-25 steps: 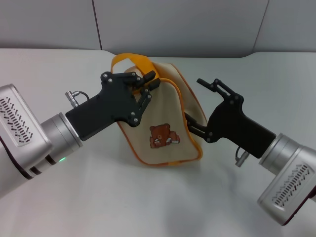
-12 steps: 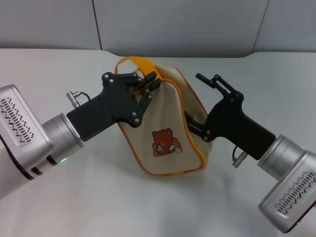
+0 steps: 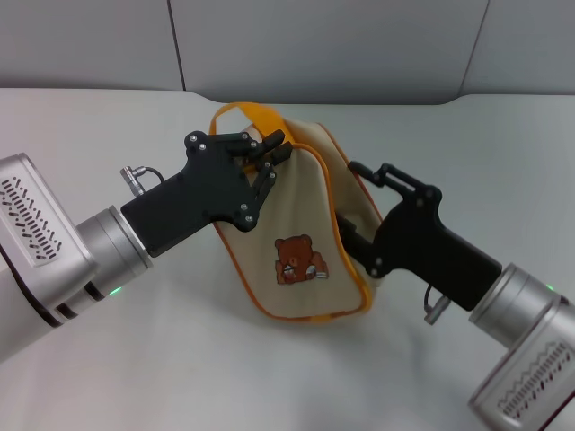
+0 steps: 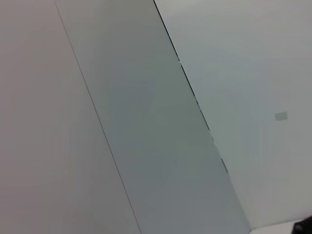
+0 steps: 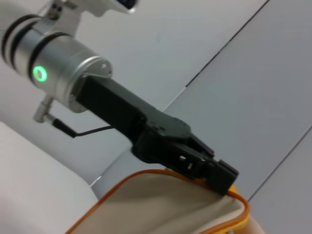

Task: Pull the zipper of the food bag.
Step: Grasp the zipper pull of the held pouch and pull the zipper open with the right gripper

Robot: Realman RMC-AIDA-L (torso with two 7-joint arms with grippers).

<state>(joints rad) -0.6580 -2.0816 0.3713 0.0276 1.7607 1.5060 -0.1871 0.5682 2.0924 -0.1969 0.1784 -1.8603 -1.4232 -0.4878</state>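
Table (image 3: 135, 377): plain white, carrying the food bag (image 3: 301, 229); grey wall panels (image 3: 323, 45) are standing behind.
Left gripper (image 3: 268, 154): pinching the bag's top corner.
Right gripper (image 3: 355, 202): fingers spread, pressing its side.

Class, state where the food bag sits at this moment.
In the head view the food bag stands mid-table, between the left gripper clamping its upper corner and the right gripper at its zipper-side edge.

food bag (image 3: 301, 235) between hands — left (image 3: 267, 158), right (image 3: 352, 224)
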